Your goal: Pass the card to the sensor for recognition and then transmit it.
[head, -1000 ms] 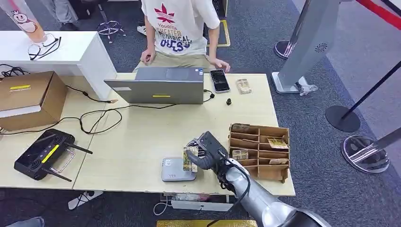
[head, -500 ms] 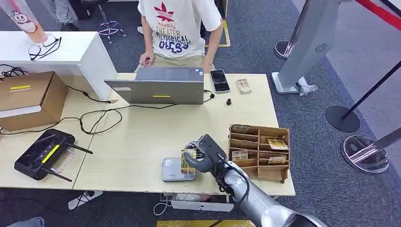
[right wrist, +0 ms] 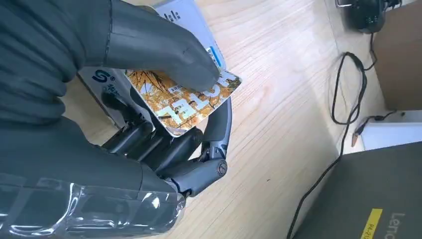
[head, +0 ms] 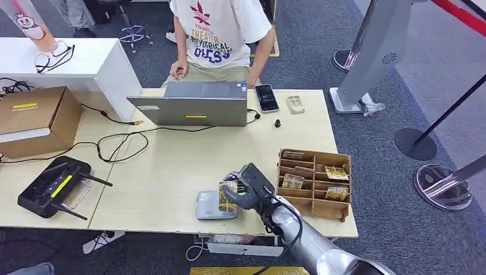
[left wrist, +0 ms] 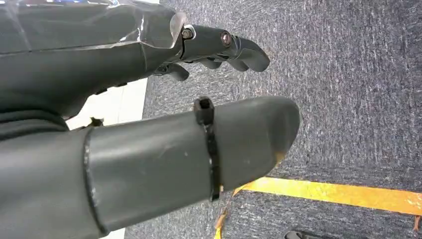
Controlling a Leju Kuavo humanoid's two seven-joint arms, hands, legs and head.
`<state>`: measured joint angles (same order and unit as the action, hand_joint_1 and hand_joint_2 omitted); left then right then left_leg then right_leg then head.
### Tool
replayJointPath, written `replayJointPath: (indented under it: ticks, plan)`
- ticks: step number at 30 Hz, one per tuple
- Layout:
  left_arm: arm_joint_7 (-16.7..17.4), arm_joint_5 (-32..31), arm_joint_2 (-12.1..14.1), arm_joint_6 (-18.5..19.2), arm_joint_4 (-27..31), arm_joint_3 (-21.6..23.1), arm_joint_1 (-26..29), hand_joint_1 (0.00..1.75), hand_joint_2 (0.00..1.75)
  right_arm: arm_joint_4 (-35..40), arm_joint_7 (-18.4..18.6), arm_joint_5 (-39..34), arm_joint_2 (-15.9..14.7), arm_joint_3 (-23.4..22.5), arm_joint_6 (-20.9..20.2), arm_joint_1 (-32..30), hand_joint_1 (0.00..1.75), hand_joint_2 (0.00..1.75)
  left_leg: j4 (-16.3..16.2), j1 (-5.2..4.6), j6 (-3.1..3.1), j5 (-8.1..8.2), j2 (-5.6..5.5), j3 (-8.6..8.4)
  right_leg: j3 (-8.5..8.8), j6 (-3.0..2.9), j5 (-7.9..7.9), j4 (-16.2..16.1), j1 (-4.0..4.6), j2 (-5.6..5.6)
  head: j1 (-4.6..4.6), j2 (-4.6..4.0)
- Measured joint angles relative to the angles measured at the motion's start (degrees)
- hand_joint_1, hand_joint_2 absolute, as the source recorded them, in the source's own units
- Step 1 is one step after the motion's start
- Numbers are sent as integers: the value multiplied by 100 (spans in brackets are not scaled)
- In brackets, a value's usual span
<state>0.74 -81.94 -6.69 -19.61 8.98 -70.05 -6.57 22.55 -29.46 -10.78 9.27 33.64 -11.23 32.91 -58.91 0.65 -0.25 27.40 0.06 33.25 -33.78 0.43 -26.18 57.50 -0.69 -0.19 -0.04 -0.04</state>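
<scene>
Right hand: pinching the card between the thick thumb and the darker fingers, held over the near part of the table
Card: yellow-printed, gripped in the right hand, thumb pressing on its upper face, fingers beneath; positioned above the sensor, whether touching it cannot be told
Sensor: flat grey pad near the table's front edge, partly covered by the card and the hand
Left hand: hanging over grey carpet with a yellow floor line, fingers apart, nothing held
Card rack: brown compartmented box just right of the right hand, several more cards lying in its slots
Table: light wood
Laptop: grey, at the far edge, lid turned toward the robot
Phone: dark, lying beside the laptop's right end
Person: seated behind the laptop, white printed T-shirt, hands near the far table edge
Remote controller: black with a yellow stripe, at the near left
Cardboard box: at the left side, black cables trailing from there toward the laptop
</scene>
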Motion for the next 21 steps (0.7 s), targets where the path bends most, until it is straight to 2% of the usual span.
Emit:
replayJointPath:
  ticks: [6, 12, 21]
  plan:
    - [5, 0, 0, -2, 0, 0, 0, 0, 0, 5, -5, 0, 0, -2, 0, -1, 175, 175, 0, 0, 0, 0, 0, 0, 0, 0, 0, 0, 0, 0, 0, 0]
    - [55, 28, -9, 9, 0, 2, -3, 0, 0, 403, -193, -7, 0, -168, -79, 45, 175, 175, 0, 0, 0, 1, 0, 6, -6, 0, -1, 0, 0, 0, 0, 0]
    - [46, 103, -9, 0, 0, 2, -5, 0, 0, 599, -131, -4, 0, -194, -243, 64, 175, 175, 0, 0, 0, 1, 0, 6, -7, 0, -1, 0, 0, 0, 0, 0]
